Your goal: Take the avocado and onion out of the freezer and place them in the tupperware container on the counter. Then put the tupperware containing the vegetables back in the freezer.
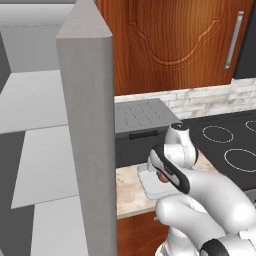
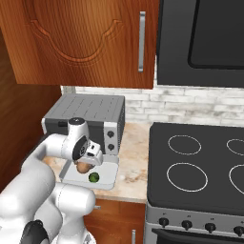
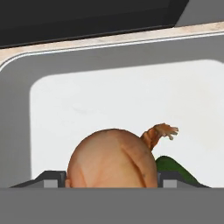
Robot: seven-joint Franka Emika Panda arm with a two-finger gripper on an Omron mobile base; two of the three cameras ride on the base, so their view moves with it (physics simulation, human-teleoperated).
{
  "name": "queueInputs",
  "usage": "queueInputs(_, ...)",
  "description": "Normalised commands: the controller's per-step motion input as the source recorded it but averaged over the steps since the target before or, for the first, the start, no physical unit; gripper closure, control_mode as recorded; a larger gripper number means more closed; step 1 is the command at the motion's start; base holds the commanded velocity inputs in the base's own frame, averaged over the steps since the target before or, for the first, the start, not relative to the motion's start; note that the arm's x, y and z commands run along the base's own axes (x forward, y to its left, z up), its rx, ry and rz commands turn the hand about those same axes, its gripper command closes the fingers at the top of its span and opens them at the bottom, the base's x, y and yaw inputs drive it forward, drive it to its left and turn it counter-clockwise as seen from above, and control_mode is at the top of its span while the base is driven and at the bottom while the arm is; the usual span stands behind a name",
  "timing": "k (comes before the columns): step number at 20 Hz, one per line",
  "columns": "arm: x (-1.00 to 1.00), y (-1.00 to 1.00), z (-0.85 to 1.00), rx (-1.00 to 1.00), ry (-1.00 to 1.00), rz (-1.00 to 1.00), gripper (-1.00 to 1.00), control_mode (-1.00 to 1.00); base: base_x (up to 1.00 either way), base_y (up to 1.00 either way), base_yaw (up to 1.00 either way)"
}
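Hovering low over the tupperware container point(image 2: 108, 177), the tool point(image 2: 84, 164) has the onion point(image 2: 83, 167) between its fingers, the jaws standing wide on either flank of the bulb in the hand view. Whether the pads are pressing the skin or have just parted from it cannot be told. The onion point(image 3: 113, 158) sits over the pale floor of the container point(image 3: 105, 65), which suits a placing move: the item is brought inside the rim so that it lands in the tray and not on the worktop point(image 2: 136, 152).

The avocado point(image 2: 94, 177) lies in the tray, just beside the onion and toward the tray's front edge. In the hand view its green flank point(image 3: 173, 168) shows behind the onion's dry tuft. Its position is judged consistent with the first of the two vegetables being delivered.

The container rests on the worktop in front of the toaster oven point(image 2: 86, 116), beside the black stovetop point(image 2: 200, 162), within easy reach of the arm. The freezer point(image 1: 85, 130) stands open at the left, its door edge toward the camera and pale shelves visible, judged left so for the tray's return.

Count: one onion, one avocado, one tupperware container, one toaster oven, one tool. Four burner rings are visible on the stovetop.
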Motion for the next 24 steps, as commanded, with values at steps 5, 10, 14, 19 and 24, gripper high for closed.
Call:
queueInputs(5, 0.00, 0.00, -0.04, 0.00, 0.00, 0.00, -1.00, -1.00, 0.00, 0.00, 0.00)
queueInputs(10, 0.00, 0.00, -0.05, 0.00, 0.00, 0.00, -1.00, -1.00, 0.00, 0.00, 0.00)
queueInputs(14, 0.00, 0.00, -0.14, 0.00, 0.00, 0.00, -1.00, -1.00, 0.00, 0.00, 0.00)
queueInputs(19, -0.02, 0.00, -0.16, 0.00, -0.06, 0.00, -1.00, -1.00, 0.00, 0.00, 0.00)
queueInputs(24, -0.68, -0.11, 0.53, 0.00, -0.26, 0.00, -1.00, -1.00, 0.00, 0.00, 0.00)
